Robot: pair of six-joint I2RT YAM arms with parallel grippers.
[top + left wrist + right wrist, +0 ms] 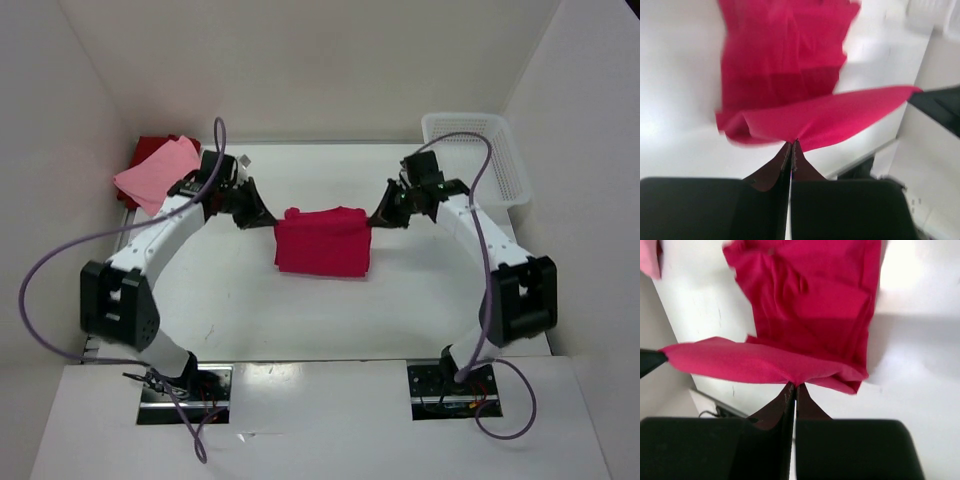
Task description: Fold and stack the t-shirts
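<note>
The bright crimson-pink t-shirt [322, 242] lies partly folded mid-table, its near edge lifted and stretched between both grippers. My left gripper [268, 215] is shut on the shirt's left corner; in the left wrist view the fingertips [792, 142] pinch the raised hem of the shirt [785, 65]. My right gripper [378, 215] is shut on the right corner, and its tips [794, 385] clamp the cloth [815, 300] the same way. A light pink t-shirt [158, 172] lies folded at the back left on top of a dark red t-shirt [150, 148].
A white mesh basket [480, 155] stands at the back right, just behind the right arm. White walls close in the table on the left, back and right. The pink shirt's corner [649, 257] shows at the right wrist view's top left.
</note>
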